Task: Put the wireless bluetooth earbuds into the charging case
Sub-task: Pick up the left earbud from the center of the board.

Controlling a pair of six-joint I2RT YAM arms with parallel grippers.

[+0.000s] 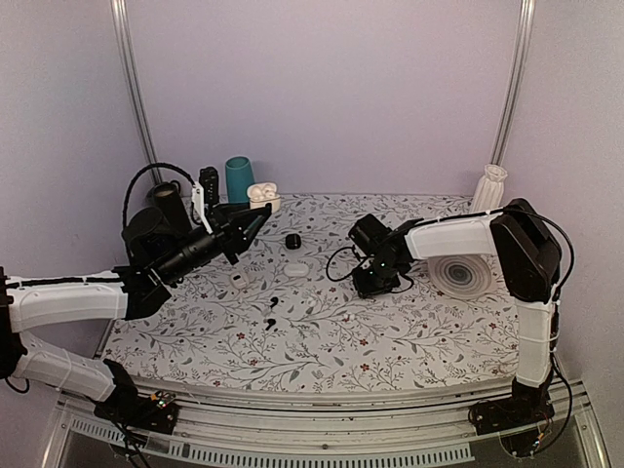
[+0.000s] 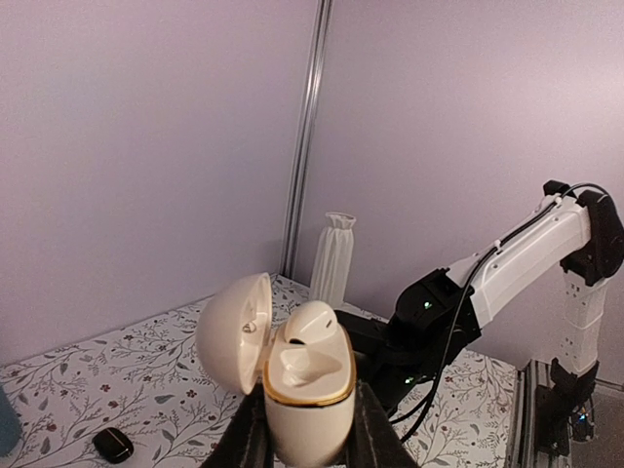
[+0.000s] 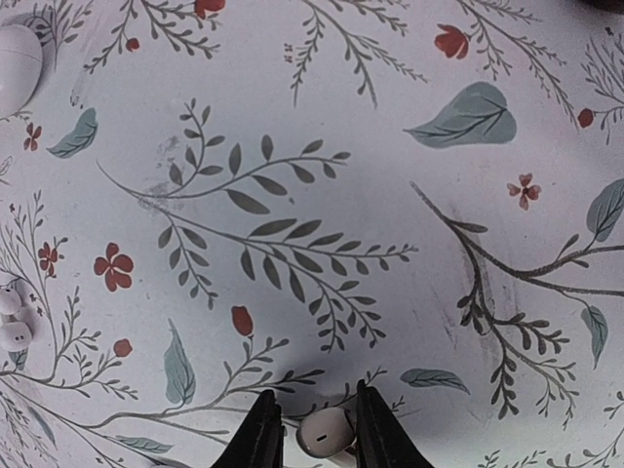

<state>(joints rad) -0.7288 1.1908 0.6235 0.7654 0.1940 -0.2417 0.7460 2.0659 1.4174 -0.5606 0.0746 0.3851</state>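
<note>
My left gripper (image 2: 307,444) is shut on the white charging case (image 2: 304,385) and holds it upright in the air. Its lid is open to the left. One white earbud (image 2: 310,327) sits in the far hollow and the near hollow is empty. In the top view the case (image 1: 261,194) shows at the left gripper's (image 1: 255,220) tip. My right gripper (image 3: 319,434) is low over the table, closing on a second white earbud (image 3: 325,433). It also shows in the top view (image 1: 375,283).
On the flowered table (image 1: 390,341) lie a small white closed case (image 1: 295,268), a black pebble case (image 1: 292,239), a white earbud pair (image 1: 239,280) and two black earbuds (image 1: 272,310). A teal cup (image 1: 239,177), white vase (image 1: 490,185) and white disc (image 1: 460,275) stand farther off.
</note>
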